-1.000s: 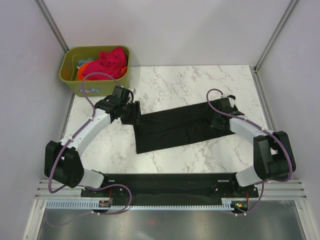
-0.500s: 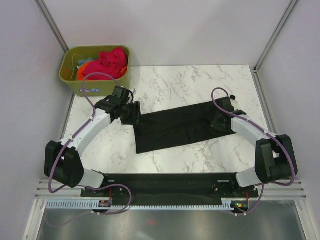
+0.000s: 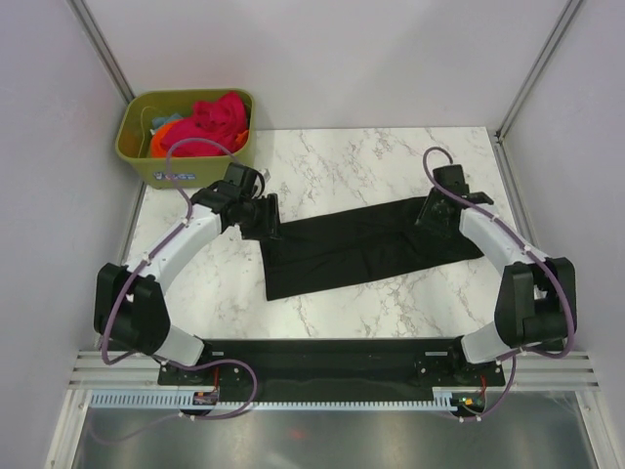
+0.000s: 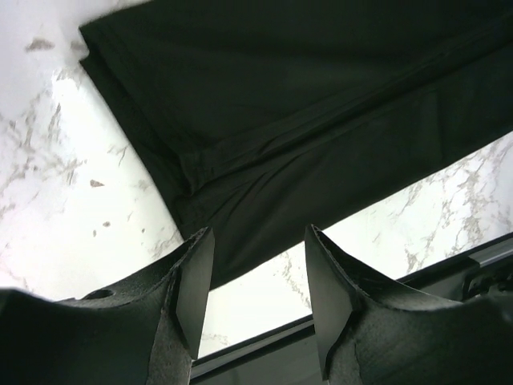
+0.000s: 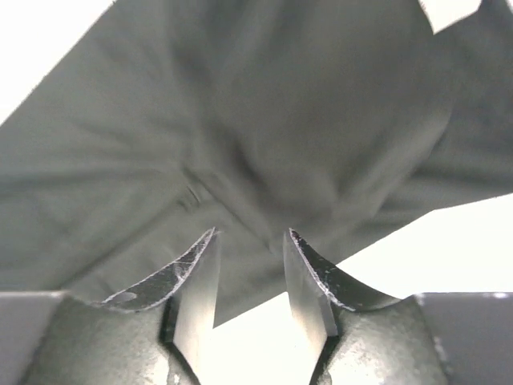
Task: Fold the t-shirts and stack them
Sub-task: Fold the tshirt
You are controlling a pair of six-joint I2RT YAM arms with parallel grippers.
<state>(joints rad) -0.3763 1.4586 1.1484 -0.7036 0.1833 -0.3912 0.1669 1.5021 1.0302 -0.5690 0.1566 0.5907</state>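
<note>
A plain black t-shirt [image 3: 361, 244] lies flat on the marble table [image 3: 371, 156], folded into a long strip running left to right. My left gripper [image 3: 268, 219] is open and empty at the strip's left end, and its wrist view [image 4: 258, 273] shows the black cloth [image 4: 321, 96] just beyond the fingertips. My right gripper [image 3: 431, 217] is open and empty over the strip's right end, with the cloth [image 5: 280, 120] under and ahead of its fingers [image 5: 250, 265]. Pink-red [image 3: 217, 117] and orange [image 3: 164, 137] tees are heaped in the bin.
An olive-green plastic bin [image 3: 186, 168] stands at the table's far left corner, close behind my left arm. Grey walls enclose the table on three sides. The black base rail [image 3: 332, 354] runs along the near edge.
The left gripper has hardly moved. The right one moved farthest, rising over the cloth's right end. The shirt's right end now spreads farther right.
</note>
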